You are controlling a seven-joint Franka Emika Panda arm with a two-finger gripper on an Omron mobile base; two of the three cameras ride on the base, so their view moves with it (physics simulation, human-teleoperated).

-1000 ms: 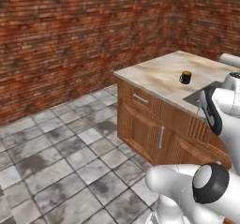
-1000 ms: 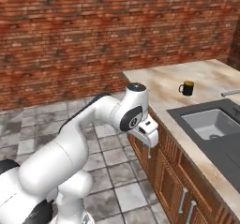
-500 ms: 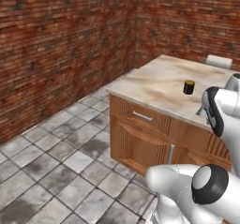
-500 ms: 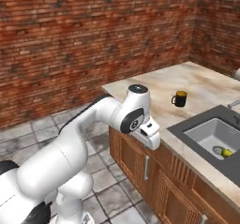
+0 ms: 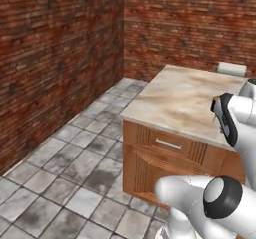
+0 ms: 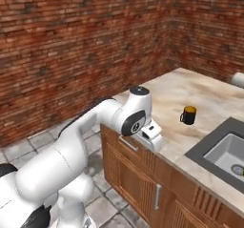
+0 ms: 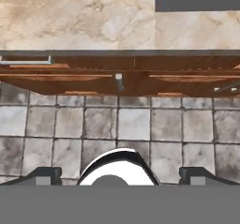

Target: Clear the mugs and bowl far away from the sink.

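One black mug (image 6: 188, 115) with an orange inside stands upright on the marble counter (image 6: 200, 96); we take the sink (image 6: 228, 151) as our landmark and place the mug on the bare counter near the sink's far-left corner, apart from its dark surround. We see a handle on the mug's left side.

One sink, a light grey basin in a dark grey surround, is set into the counter at the right edge of the right base view; its drain shows at the bottom of the basin.

One gripper (image 7: 120, 174), its two dark fingertips (image 7: 44, 175) spread wide apart with nothing between them. In the hand view it looks down over the grey floor tiles (image 7: 136, 124) and the wooden cabinet fronts (image 7: 122, 75), with a corner of the sink's surround at the upper right. In the right base view we see the gripper (image 6: 151, 135) just off the counter's front edge, left of the sink.

One white roll-like thing (image 5: 231, 69) lies at the counter's far end.
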